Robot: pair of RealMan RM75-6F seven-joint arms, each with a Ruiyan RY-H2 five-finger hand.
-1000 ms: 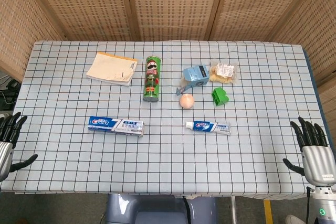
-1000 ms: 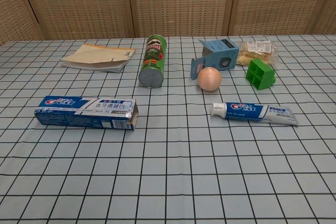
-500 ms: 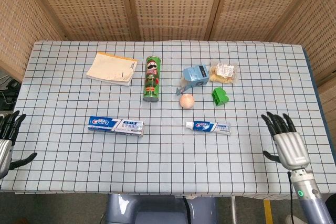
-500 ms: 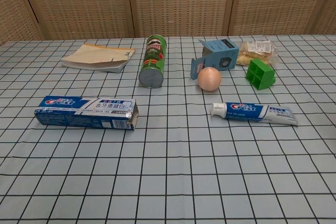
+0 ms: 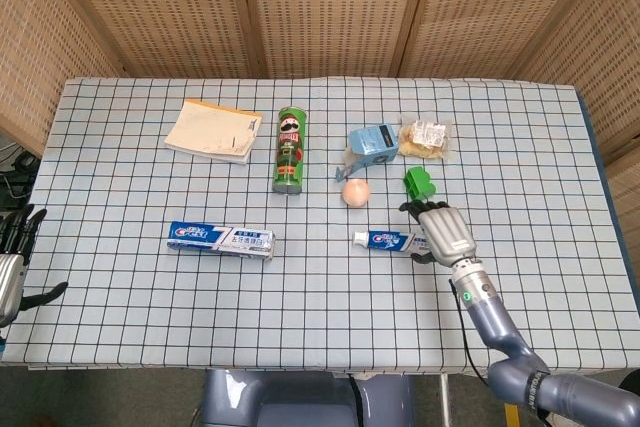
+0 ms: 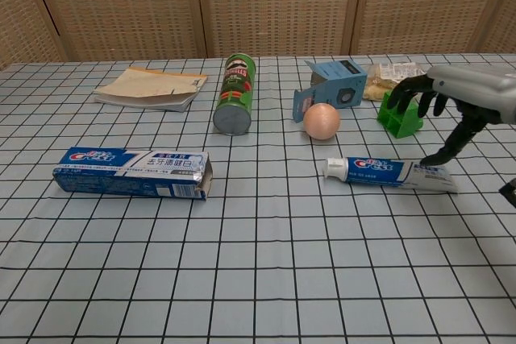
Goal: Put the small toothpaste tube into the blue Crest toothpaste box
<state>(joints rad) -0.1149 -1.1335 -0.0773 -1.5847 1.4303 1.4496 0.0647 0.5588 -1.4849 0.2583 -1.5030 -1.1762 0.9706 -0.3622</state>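
Note:
The small toothpaste tube (image 5: 391, 241) (image 6: 379, 172) lies flat at mid-table, cap pointing left. The blue Crest toothpaste box (image 5: 220, 240) (image 6: 133, 172) lies to its left, its open flap end facing right toward the tube. My right hand (image 5: 444, 231) (image 6: 451, 98) hovers over the tube's crimped right end, fingers spread and curved downward, holding nothing. In the chest view its thumb reaches down close to the tube's tail. My left hand (image 5: 12, 257) hangs off the table's left front corner, fingers apart, empty.
A green Pringles can (image 5: 290, 151), a notebook (image 5: 213, 131), a light blue carton (image 5: 375, 142), a snack bag (image 5: 426, 138), a green block (image 5: 418, 183) and a peach ball (image 5: 355, 192) lie behind the tube and box.
My right hand has swung in from the table's right front edge to above the tube's right end. My left hand drifted slightly lower and outward.

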